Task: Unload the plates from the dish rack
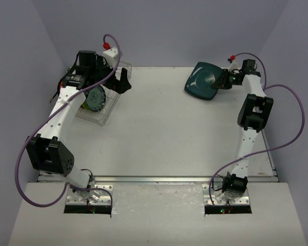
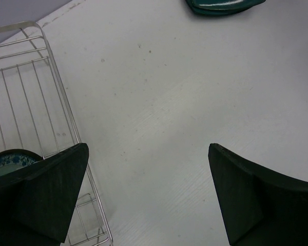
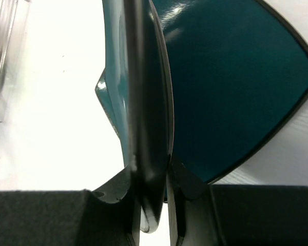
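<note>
top: overhead, whole table (image 1: 159, 133) | left wrist: downward, rack (image 2: 65, 105) edge | right wrist: close | teal plate (image 1: 200, 82) in all

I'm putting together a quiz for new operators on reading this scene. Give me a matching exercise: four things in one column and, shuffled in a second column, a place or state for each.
Column one
1. left gripper
2. right gripper
3. patterned teal plate
4. dark teal plate

Column two
A. standing in the dish rack
B. open, nothing between the fingers
C. at the far right of the table, out of the rack
D. shut on a plate's rim

Pairs: 1-B, 2-D, 3-A, 4-C
</note>
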### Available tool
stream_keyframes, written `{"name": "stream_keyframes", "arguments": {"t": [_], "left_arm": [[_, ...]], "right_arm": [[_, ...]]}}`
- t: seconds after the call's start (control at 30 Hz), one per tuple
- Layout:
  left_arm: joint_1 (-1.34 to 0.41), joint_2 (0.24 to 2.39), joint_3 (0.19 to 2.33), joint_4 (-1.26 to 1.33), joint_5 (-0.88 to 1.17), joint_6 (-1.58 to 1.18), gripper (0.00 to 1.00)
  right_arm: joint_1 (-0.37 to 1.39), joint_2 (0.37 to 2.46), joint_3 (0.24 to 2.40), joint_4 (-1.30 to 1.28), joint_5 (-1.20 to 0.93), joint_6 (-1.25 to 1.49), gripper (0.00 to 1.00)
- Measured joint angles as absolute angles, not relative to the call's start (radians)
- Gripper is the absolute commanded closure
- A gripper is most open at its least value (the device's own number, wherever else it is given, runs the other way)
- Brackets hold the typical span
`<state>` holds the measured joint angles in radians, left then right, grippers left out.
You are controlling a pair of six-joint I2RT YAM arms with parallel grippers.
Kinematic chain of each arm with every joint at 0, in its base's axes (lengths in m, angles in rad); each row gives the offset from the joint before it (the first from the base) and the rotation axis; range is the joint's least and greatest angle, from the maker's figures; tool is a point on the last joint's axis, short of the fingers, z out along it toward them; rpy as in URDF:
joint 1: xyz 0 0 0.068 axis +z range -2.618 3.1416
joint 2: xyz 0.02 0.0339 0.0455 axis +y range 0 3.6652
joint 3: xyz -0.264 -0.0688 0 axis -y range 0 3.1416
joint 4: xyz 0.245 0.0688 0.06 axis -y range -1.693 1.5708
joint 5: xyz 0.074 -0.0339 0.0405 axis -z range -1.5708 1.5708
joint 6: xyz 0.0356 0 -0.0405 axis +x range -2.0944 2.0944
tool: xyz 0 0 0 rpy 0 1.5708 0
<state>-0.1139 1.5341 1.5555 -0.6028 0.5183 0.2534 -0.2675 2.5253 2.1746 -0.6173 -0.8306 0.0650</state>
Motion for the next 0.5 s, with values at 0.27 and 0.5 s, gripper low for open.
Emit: {"name": "stream_keyframes", "arguments": {"t": [0.27, 0.5], "left_arm": [[-0.114, 1.534, 1.555, -0.603, 0.531, 0.252, 0.0], [-0.114, 1.534, 1.555, -0.603, 0.539, 0.245, 0.0]], "right_arm": [[-0.272, 2.543, 2.175, -0.592, -0.726, 0.04, 0.56], [-0.273, 2.547, 2.174, -0.557, -0.627, 0.012, 0.43]]}}
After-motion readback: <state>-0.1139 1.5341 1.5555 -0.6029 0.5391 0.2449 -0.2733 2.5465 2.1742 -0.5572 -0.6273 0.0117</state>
